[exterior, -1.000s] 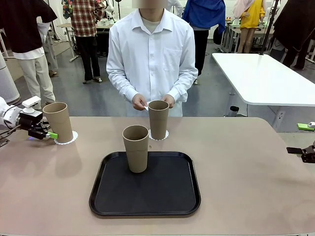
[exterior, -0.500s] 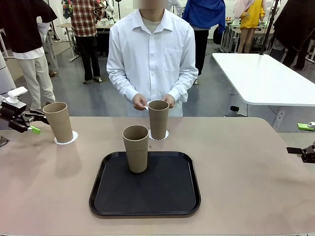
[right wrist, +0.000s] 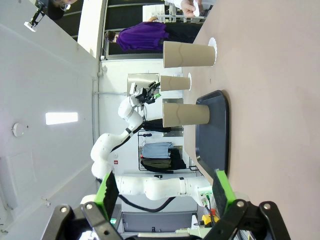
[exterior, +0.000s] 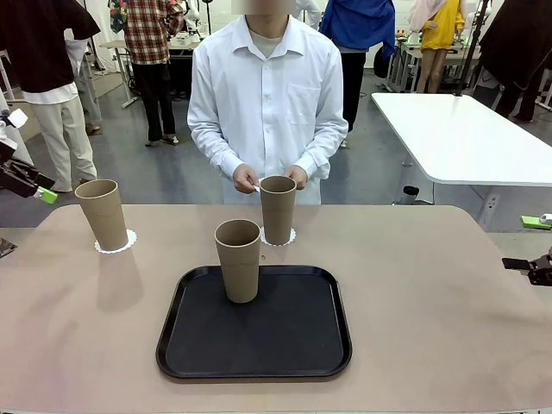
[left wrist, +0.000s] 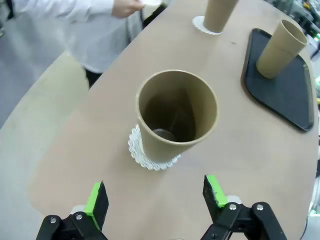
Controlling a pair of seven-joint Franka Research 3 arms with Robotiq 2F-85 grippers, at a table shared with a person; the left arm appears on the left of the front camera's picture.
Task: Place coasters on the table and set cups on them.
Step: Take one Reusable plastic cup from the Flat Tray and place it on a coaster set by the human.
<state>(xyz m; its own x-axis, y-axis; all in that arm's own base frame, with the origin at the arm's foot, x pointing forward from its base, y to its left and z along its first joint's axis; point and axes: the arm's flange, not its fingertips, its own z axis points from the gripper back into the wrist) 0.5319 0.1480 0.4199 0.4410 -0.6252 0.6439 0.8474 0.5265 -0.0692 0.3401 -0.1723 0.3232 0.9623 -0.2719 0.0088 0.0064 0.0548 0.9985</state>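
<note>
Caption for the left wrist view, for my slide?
Open left tool facing a cup on its coaster; another cup stands on the tray.

The left gripper (exterior: 41, 193) pulls back from the tall tan-brown matte tumbler (exterior: 103, 213) standing on its round white lacy paper doily (exterior: 116, 246). A second ago its fingers (exterior: 47, 197) sat just beside the tumbler's lower wall. Now they hang higher and well apart from it, toward 10 o'clock, above the left end of the beige table (exterior: 414, 293).
</note>
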